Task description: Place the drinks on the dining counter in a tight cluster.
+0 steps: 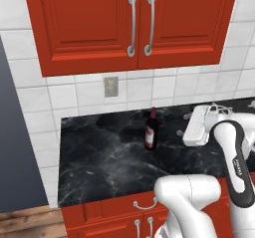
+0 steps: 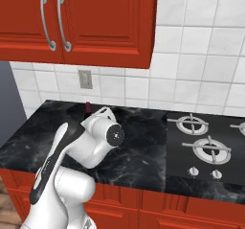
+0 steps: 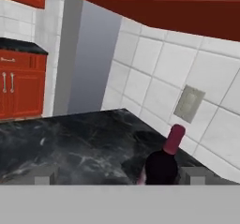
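One of the drinks, a dark wine bottle (image 1: 152, 131) with a red label and red cap, stands upright near the back of a black marble counter (image 1: 99, 157) beside the stove. My gripper (image 1: 183, 125) hovers just right of it at neck height, pointing toward it, with its jaws open and nothing between them. In the hand view the bottle (image 3: 161, 164) rises just right of centre between the two fingertips (image 3: 42, 176), a short way ahead. From the right base view just the bottle's red cap (image 2: 87, 107) peeks out behind my hand. The dining counter is out of view.
A black stove top (image 2: 206, 146) with burners and knobs adjoins the counter on the right. Red wall cabinets (image 1: 134, 23) hang above, and a grey outlet (image 1: 110, 86) sits on the tiled wall. A far black-topped red cabinet (image 3: 18, 73) stands beyond a grey panel.
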Tool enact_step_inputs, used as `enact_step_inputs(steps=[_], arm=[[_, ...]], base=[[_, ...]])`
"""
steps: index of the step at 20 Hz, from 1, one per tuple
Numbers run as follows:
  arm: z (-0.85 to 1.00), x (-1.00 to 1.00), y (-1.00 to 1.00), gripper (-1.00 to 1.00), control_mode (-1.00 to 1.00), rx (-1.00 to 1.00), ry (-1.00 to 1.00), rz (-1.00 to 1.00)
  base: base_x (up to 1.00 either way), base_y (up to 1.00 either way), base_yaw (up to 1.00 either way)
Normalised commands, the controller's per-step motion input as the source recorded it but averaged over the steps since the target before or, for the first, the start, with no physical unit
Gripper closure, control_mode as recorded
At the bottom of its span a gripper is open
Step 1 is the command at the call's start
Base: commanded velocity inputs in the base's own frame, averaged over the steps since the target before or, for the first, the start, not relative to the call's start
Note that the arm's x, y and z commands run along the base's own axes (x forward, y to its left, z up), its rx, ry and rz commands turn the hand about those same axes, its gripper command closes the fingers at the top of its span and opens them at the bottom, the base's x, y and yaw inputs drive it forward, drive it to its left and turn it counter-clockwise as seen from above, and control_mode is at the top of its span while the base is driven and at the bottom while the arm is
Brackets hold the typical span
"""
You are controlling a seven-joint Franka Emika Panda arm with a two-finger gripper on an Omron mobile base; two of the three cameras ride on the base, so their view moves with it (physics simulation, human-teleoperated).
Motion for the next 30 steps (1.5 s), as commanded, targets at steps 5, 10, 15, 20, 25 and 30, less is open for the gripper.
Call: enact_step_inputs(steps=[5, 10, 15, 20, 25, 30], arm=[[-0.06, 0.33, 0.00, -1.00, -1.00, 0.10, 0.00, 0.00], [-0.02, 0.39, 0.00, -1.00, -1.00, 0.16, 0.10, 0.00], [-0.07, 0.38, 0.00, -1.00, -1.00, 0.10, 0.14, 0.00], [-0.05, 0.39, 0.00, -1.00, -1.00, 0.04, 0.04, 0.00], [-0.08, 0.33, 0.00, -1.00, -1.00, 0.03, 0.00, 0.02], [-0.12, 0.26, 0.03, -1.00, -1.00, 0.00, 0.00, 0.07]], base=[[0.00, 0.00, 0.00], [0.00, 0.00, 0.00], [0.00, 0.00, 0.00], [0.00, 0.00, 0.00], [0.00, 0.00, 0.00], [0.00, 0.00, 0.00]])
